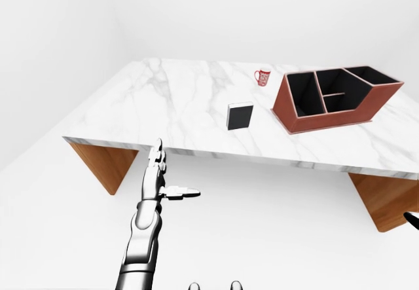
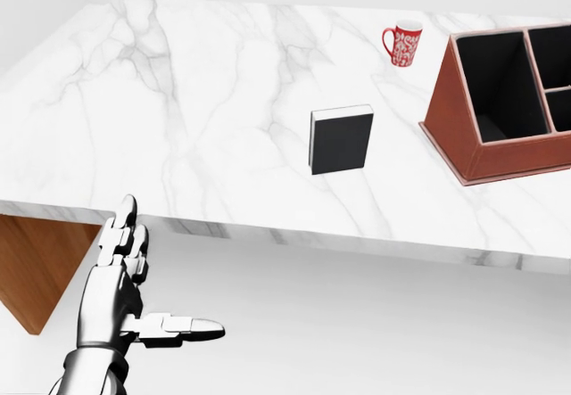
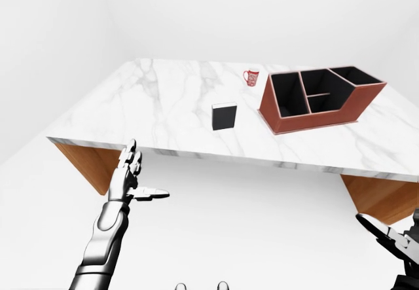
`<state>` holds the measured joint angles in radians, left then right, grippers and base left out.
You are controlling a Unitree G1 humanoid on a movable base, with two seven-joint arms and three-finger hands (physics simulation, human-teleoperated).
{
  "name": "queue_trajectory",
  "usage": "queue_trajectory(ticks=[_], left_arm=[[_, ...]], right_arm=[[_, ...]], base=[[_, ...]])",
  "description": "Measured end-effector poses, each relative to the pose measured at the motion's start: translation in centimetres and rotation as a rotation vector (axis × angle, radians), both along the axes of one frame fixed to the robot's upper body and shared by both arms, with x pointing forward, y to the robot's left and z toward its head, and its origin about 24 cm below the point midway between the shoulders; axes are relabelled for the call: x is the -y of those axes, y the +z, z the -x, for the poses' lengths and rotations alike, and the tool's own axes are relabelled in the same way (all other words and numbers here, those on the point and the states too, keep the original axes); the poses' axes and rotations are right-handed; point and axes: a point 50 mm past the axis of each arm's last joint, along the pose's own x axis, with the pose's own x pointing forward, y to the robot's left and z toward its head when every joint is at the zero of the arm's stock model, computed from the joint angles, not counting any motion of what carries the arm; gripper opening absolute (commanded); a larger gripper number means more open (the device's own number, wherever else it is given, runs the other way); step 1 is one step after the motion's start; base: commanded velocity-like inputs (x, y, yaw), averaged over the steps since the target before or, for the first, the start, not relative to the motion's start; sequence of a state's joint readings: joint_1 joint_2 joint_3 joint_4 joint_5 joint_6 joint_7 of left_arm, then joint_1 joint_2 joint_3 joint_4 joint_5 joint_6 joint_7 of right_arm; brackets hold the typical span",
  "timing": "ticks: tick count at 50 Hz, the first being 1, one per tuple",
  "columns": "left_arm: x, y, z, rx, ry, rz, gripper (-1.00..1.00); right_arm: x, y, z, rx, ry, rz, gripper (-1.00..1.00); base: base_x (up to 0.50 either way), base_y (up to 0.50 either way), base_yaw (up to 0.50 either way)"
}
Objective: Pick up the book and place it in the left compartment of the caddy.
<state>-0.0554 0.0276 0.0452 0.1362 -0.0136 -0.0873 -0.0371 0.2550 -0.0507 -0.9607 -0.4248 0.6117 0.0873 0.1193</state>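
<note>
Fingers (image 2: 125, 234) of the left hand (image 2: 120, 279) are spread open and hold nothing; right hand (image 3: 393, 241) grip cannot be determined. One book (image 2: 341, 140) stands upright at frame centre, long axis running top to bottom. One caddy (image 1: 334, 97) and one mug (image 2: 403, 44) sit upper right on one table (image 2: 178, 101).

Marble table (image 1: 170, 100), white with grey veining, filling the middle of the eye views, resting on wooden supports (image 1: 108, 162) visible beneath its near edge at the left and right. Red-and-white patterned mug (image 2: 403, 44) standing upright on the tabletop toward the top of the head view, handle pointing left. Plain white floor (image 1: 262, 224) and walls all around.
</note>
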Motion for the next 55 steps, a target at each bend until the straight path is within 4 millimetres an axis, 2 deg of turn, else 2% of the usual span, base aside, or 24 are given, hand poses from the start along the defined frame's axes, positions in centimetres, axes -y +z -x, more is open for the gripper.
queue_trajectory(ticks=[36, 55], left_arm=[[-0.05, 0.36, 0.3, 0.017, 0.002, 0.003, 1.0], [-0.02, 0.0, 0.27, 0.002, 0.001, 0.001, 1.0]], right_arm=[[0.04, -0.23, 0.11, -0.004, 0.001, -0.008, 1.0], [0.13, -0.31, 0.05, -0.01, -0.008, -0.011, 1.0]], base=[[0.0, 0.0, 0.2], [0.0, 0.0, 0.0]])
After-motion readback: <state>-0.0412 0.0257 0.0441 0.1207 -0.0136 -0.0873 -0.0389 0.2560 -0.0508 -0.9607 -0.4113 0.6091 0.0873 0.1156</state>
